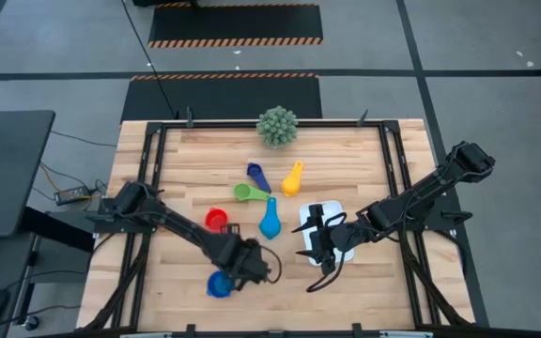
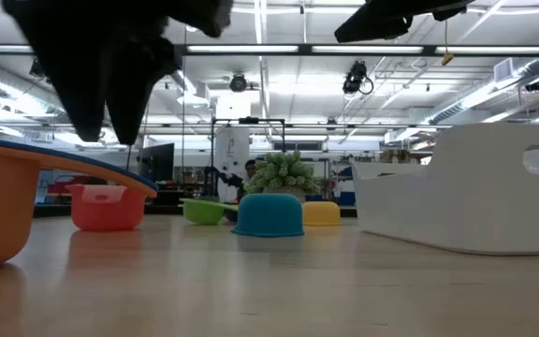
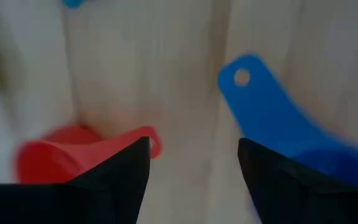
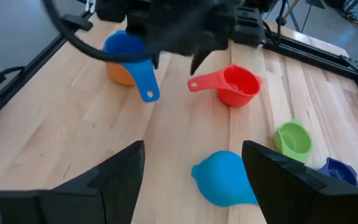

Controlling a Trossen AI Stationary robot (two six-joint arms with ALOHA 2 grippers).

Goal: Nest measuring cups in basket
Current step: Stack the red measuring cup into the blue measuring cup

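Hovering spread above the blue cup (image 1: 220,284), nested in an orange cup (image 4: 119,71), is the left claw (image 1: 256,266). The right claw (image 1: 316,246), also spread, hangs over the white basket (image 1: 346,208)'s edge on the counter (image 1: 186,169), beside the light blue cup.

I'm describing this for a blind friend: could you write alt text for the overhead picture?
Two dark robot arms reach over a wooden table scattered with colourful measuring cups. The left end effector hovers by a blue cup; the right end effector hangs over a white basket.
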